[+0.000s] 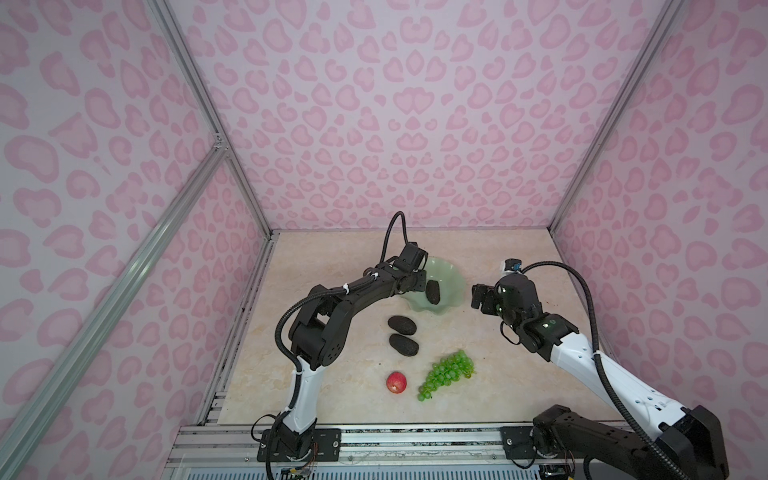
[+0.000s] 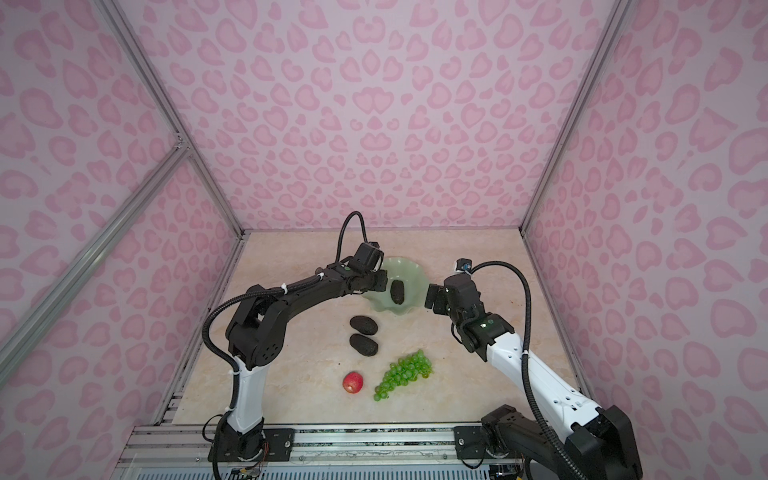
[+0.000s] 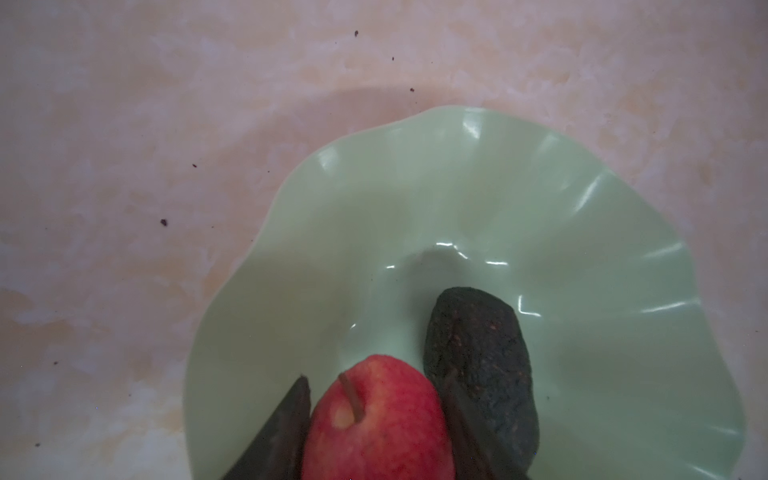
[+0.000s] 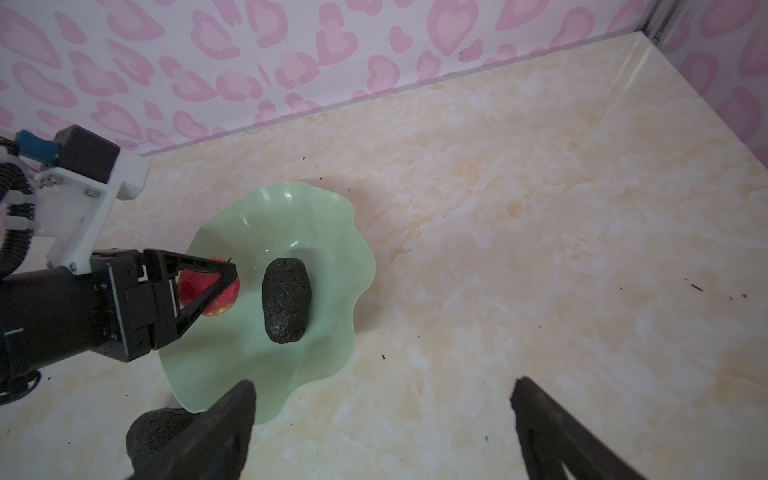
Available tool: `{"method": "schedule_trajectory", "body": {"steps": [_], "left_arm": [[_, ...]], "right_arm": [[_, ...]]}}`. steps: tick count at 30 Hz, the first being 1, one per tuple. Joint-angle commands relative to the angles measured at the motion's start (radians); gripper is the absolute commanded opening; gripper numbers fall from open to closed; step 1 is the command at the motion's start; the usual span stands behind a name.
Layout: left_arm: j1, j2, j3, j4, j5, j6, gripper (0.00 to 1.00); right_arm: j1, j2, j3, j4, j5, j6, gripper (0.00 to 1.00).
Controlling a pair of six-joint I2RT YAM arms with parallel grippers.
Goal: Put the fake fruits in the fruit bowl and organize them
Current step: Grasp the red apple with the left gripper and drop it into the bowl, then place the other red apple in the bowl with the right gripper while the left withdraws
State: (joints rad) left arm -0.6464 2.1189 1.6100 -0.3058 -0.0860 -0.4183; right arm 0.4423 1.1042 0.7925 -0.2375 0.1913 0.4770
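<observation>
You're working in a lab-style robot cell: pink heart-print panels (image 1: 415, 124) on aluminium framing (image 1: 203, 104) box in a marble-look tabletop (image 1: 340, 399), and both arm bases (image 1: 291, 444) are bolted to a slotted metal rail (image 1: 415, 442).

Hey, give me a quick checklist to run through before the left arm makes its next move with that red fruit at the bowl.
1. The red fruit is inside the fruit bowl rim: ok, in both wrist views.
2. It rests on the bowl floor: cannot tell.
3. The left gripper grips it: cannot tell; its fingers flank the fruit on both sides.
4. Gap to the avocado in the bowl: ok, they are apart.
5. The right gripper is out of the way: ok, open, empty, beside the bowl.
6. All fruit in: not ok; two avocados, a second red fruit and the grapes lie on the table.
</observation>
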Motion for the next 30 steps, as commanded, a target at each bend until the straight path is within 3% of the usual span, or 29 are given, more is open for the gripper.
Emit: {"method": "schedule_trajectory", "body": {"steps": [1,5,10,16,23,30], "left_arm": [[0.001,0.025,0.025,-0.038,-0.003,0.012,0.58],[0.001,0.011,0.026,-0.035,0.014,0.010,0.69],[-0.001,-0.057,0.024,-0.029,0.027,0.013,0.69],[-0.001,-0.275,-0.033,0.006,-0.026,0.045,0.69],[0.001,-0.597,-0.173,0.031,-0.178,0.117,0.74],[0.012,-0.926,-0.496,0.051,-0.344,0.089,0.81]], "right_arm": [[-0.006,0.000,0.008,-0.010,0.000,-0.020,0.96],[-0.009,-0.004,0.007,-0.010,0.001,-0.020,0.96],[-0.011,-0.006,0.013,-0.011,-0.011,-0.038,0.95],[0.004,0.012,0.025,-0.014,-0.156,-0.091,0.92],[0.189,0.035,0.022,-0.010,-0.185,-0.167,0.89],[0.420,0.142,0.034,-0.009,-0.217,-0.126,0.86]]}}
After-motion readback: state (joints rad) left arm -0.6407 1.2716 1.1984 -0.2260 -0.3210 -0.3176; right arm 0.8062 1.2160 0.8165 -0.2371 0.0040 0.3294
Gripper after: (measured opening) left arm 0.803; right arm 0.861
